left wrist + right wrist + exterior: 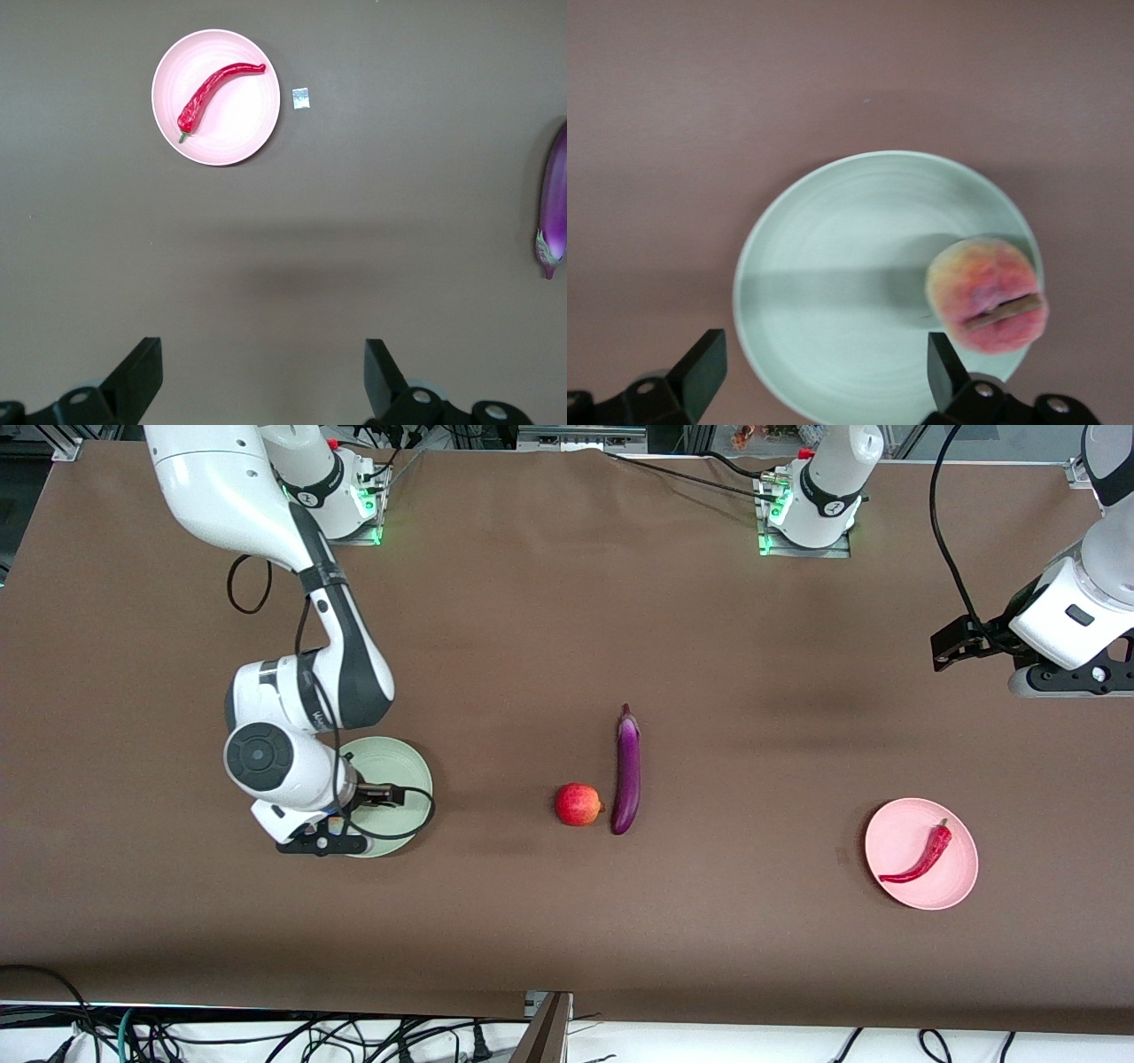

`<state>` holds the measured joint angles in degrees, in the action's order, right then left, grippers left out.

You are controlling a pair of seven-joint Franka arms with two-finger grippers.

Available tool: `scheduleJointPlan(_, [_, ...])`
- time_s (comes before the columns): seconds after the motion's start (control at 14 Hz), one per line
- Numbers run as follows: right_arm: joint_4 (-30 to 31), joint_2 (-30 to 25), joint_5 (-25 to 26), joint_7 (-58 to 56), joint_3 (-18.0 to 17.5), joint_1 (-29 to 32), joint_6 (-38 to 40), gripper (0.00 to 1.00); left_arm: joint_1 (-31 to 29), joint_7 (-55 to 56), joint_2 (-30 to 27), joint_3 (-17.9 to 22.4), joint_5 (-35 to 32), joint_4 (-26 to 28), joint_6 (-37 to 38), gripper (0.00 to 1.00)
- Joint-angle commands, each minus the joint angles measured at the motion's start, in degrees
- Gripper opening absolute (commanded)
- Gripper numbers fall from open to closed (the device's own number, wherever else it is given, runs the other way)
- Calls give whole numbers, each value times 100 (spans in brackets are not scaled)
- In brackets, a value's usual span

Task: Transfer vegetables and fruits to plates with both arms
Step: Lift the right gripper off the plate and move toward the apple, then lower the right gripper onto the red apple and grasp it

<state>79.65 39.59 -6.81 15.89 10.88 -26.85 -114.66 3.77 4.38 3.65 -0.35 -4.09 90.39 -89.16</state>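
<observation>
Front: my right gripper [376, 795] hangs over the green plate [403, 760] at the right arm's end of the table. My left gripper [961, 642] is up over bare table at the left arm's end, waiting. Chili [923, 854] lies on the pink plate [952, 886]. Pomegranate [578, 804] and eggplant [627, 771] lie mid-table, just beside each other, not plated.

Left wrist: left gripper [262, 376] wide open, empty. Chili [217, 87] on pink plate [252, 133]; eggplant [554, 212] at the frame edge.

Right wrist: right gripper [824, 376] wide open, holding nothing. Peach [988, 295] sits in the green plate [833, 266], near its rim.

Status: I judge half done, with chili and peach plated. Left: pomegranate, eggplant.
</observation>
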Motion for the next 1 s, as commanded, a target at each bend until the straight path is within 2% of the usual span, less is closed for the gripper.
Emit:
scheduleJointPlan(0.0, [-10, -154, -206, 702, -86, -276, 5, 100, 18, 19, -66, 18, 119, 57, 39, 100])
scheduleJointPlan(0.21, [-169, -31, -207, 1362, -147, -645, -222, 100, 18, 19, -66, 9, 119, 57, 39, 100])
scheduleJointPlan(0.64, [-169, 320, -215, 3013, -165, -1427, -1627, 100, 27, 2, 30, -69, 128, 101, 66, 100])
scheduleJointPlan(0.93, [-169, 707, -189, 3657, -183, -1805, -2788, 100, 10, 2, 118, -79, 128, 40, 48, 100])
